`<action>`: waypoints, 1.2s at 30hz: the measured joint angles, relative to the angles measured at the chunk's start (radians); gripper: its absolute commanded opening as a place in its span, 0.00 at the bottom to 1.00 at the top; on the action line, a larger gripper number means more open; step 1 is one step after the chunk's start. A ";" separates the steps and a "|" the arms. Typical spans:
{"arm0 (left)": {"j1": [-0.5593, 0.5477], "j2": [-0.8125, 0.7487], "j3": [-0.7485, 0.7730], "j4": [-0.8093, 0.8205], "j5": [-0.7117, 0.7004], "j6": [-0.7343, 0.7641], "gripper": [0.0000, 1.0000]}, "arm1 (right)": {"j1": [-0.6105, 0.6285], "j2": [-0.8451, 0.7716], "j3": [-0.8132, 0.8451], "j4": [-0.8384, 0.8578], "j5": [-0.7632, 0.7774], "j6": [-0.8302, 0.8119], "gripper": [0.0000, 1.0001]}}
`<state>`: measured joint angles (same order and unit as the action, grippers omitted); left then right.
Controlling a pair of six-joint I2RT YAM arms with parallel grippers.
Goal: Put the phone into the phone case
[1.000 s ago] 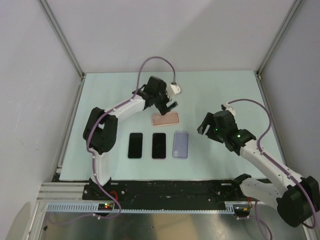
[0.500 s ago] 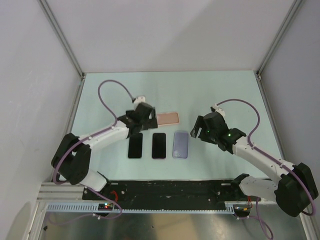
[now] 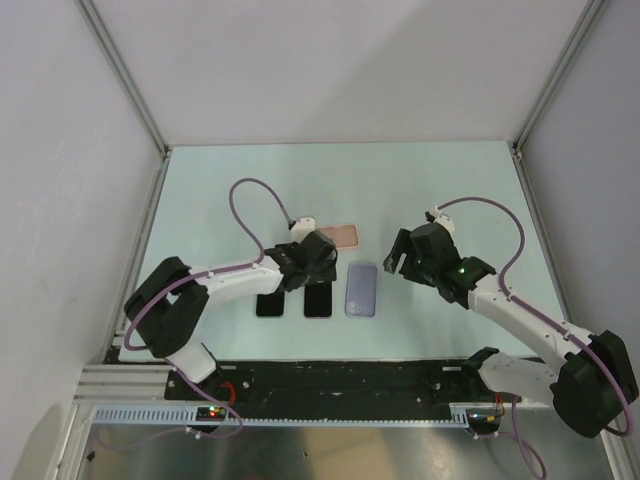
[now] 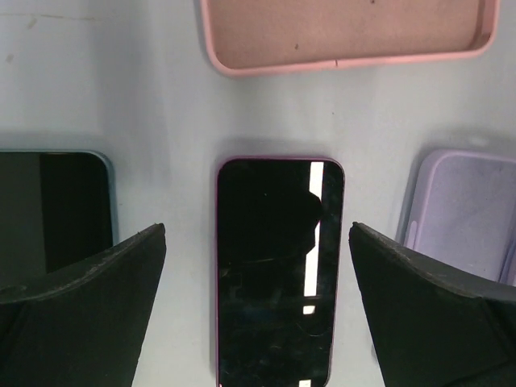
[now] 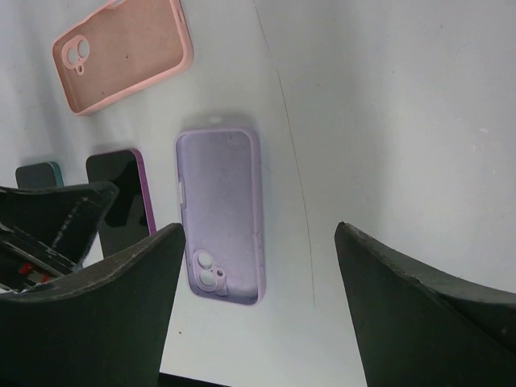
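Left gripper [image 4: 258, 234] spread wide, hanging low over the middle phone [image 4: 278, 266], one finger to each side, nothing grasped. Phone lies flat on the table [image 3: 450, 180], screen up, between teal phone [image 4: 52, 210] and lilac case [image 4: 468, 214]. Pink case [image 4: 347, 32] just beyond, open side up. Right gripper [image 5: 260, 234] also released, empty, near the lilac case.

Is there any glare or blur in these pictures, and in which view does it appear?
Left wrist view: a bright strip of glare lies on the middle phone, and the pincer fingers look soft, out of focus. Right wrist view: the purple case is sharp, without glare. Top view: the light is even, shadows faint.
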<state>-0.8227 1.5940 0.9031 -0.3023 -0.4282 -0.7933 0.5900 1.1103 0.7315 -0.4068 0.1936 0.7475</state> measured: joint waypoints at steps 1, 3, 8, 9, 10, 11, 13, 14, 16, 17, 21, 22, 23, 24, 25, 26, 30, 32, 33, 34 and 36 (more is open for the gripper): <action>-0.007 0.008 0.000 0.002 0.005 -0.004 1.00 | -0.001 -0.002 0.000 0.000 0.001 0.000 0.81; -0.019 0.019 0.000 0.005 0.012 -0.015 1.00 | -0.001 -0.003 0.000 0.000 0.002 0.000 0.81; -0.037 0.038 0.000 0.010 0.013 -0.034 1.00 | -0.001 -0.005 0.000 -0.002 0.002 0.000 0.81; -0.040 0.043 0.000 0.010 0.013 -0.037 1.00 | -0.001 -0.008 0.000 -0.003 0.002 0.001 0.81; -0.044 0.049 0.000 0.010 0.013 -0.038 1.00 | -0.001 -0.011 0.000 -0.005 0.003 0.001 0.81; -0.048 0.055 0.000 0.010 0.013 -0.039 0.99 | -0.001 -0.015 0.000 -0.005 0.004 0.001 0.81; -0.056 0.065 0.000 0.010 0.013 -0.042 0.97 | -0.001 -0.022 0.000 -0.007 0.006 0.001 0.81; -0.061 0.070 0.000 0.010 0.013 -0.045 0.96 | -0.001 -0.024 0.000 -0.007 0.008 0.002 0.81; -0.066 0.075 0.000 0.010 0.011 -0.046 0.93 | 0.000 -0.027 0.000 -0.007 0.010 0.003 0.81; -0.068 0.075 0.000 0.010 0.011 -0.047 0.92 | 0.002 -0.027 0.000 -0.008 0.010 0.005 0.81; -0.069 0.075 0.000 0.010 0.011 -0.050 0.88 | 0.013 -0.036 0.000 -0.010 0.016 0.014 0.80; -0.071 0.075 -0.001 0.010 0.010 -0.053 0.86 | 0.017 -0.039 0.000 -0.010 0.018 0.017 0.80; -0.072 0.075 -0.002 0.010 0.008 -0.055 0.85 | 0.021 -0.042 0.000 -0.010 0.019 0.020 0.81; -0.074 0.075 -0.003 0.010 0.005 -0.056 0.83 | 0.024 -0.045 0.000 -0.010 0.021 0.022 0.81; -0.076 0.075 -0.005 0.011 0.001 -0.056 0.79 | 0.027 -0.045 0.000 -0.010 0.023 0.024 0.81; -0.078 0.075 -0.006 0.011 -0.003 -0.057 0.76 | 0.030 -0.046 0.000 -0.010 0.024 0.025 0.81; -0.084 0.074 -0.008 0.012 -0.010 -0.059 0.57 | 0.037 -0.045 0.000 -0.009 0.027 0.028 0.81; -0.084 0.074 -0.008 0.018 -0.011 -0.052 0.47 | 0.037 -0.044 0.000 -0.007 0.027 0.027 0.81; -0.084 0.074 -0.008 0.024 -0.011 -0.043 0.44 | 0.037 -0.044 0.000 -0.005 0.027 0.027 0.81; -0.084 0.074 -0.007 0.028 -0.010 -0.033 0.42 | 0.036 -0.042 0.000 -0.003 0.026 0.026 0.81; -0.083 0.072 -0.006 0.036 -0.004 0.008 0.40 | 0.029 -0.035 0.000 0.008 0.016 0.015 0.81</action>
<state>-0.9058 1.6661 0.8967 -0.2661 -0.4324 -0.7853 0.6193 1.0748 0.7315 -0.3992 0.2100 0.7628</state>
